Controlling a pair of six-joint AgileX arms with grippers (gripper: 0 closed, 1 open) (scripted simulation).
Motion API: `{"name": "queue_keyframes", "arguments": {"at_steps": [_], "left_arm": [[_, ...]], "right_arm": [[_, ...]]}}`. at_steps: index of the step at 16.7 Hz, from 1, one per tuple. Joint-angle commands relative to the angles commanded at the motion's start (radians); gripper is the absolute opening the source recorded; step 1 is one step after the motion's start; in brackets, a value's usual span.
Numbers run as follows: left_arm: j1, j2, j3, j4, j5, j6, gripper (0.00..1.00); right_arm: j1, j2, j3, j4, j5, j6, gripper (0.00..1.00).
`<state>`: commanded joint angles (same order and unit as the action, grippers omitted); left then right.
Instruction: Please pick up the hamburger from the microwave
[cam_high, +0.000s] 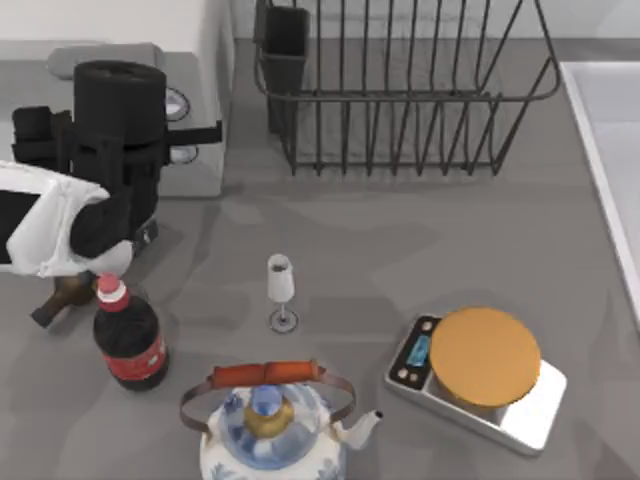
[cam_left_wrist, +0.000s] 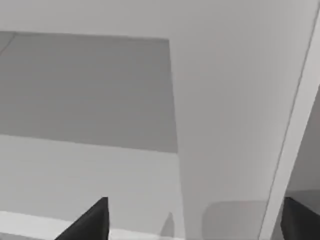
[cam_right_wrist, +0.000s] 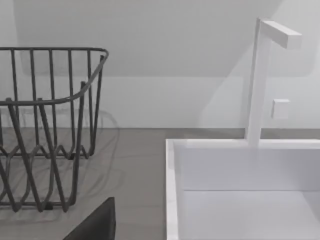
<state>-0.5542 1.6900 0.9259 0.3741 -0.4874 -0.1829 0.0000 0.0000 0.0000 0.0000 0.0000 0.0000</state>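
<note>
Left gripper (cam_left_wrist: 197, 222) is pointed into the microwave (cam_high: 205, 90), which stands at the bench's far left corner. The left wrist view looks past two dark fingertips (cam_left_wrist: 95, 220), set wide apart with nothing between them, at the pale walls and grey back of the cavity. So the gripper is open and empty.

As for progress, I judge the reach to be under way but the grasp not yet made: the hamburger has not been taken or lifted. I cannot tell where the hamburger lies. The part of the cavity facing the wrist camera is bare wall and floor. In the top view a small brown shape (cam_high: 62, 292) sits half under the arm, just beside the cap of the cola bottle (cam_high: 130, 345) near the bench's left edge, but it is too hidden for me to say what it is. What is left, then, is to find the bun, close on it and bring it out.

The left arm comes in from the bench's left edge. Its white link crosses above the cola bottle and its black wrist hangs over the microwave's front, beside the panel with the knobs.

The right arm is parked off the bench's right side, its wrist view looking across at the black wire dish rack (cam_right_wrist: 45, 125) and a white sink (cam_right_wrist: 172, 190). I cannot tell the state of the right gripper.
</note>
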Motion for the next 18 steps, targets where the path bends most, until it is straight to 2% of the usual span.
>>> {"name": "queue_keyframes", "arguments": {"at_steps": [4, 5, 8, 11, 13, 18], "left_arm": [[-0.008, -0.009, -0.008, -0.003, -0.007, -0.003, 0.00], [0.085, 0.032, -0.042, 0.016, -0.033, 0.012, 0.00], [0.070, 0.029, -0.046, 0.048, 0.004, 0.029, 0.00], [0.008, 0.048, -0.062, 0.166, 0.092, 0.045, 0.00], [-0.037, 0.100, -0.078, 0.283, 0.115, 0.037, 0.00], [-0.031, 0.356, -0.145, 0.529, 0.055, 0.002, 0.00]], "right_arm": [[0.000, 0.000, 0.000, 0.000, 0.000, 0.000, 1.00], [0.000, 0.000, 0.000, 0.000, 0.000, 0.000, 1.00], [0.000, 0.000, 0.000, 0.000, 0.000, 0.000, 1.00], [0.000, 0.000, 0.000, 0.000, 0.000, 0.000, 1.00], [0.000, 0.000, 0.000, 0.000, 0.000, 0.000, 1.00], [0.000, 0.000, 0.000, 0.000, 0.000, 0.000, 1.00]]}}
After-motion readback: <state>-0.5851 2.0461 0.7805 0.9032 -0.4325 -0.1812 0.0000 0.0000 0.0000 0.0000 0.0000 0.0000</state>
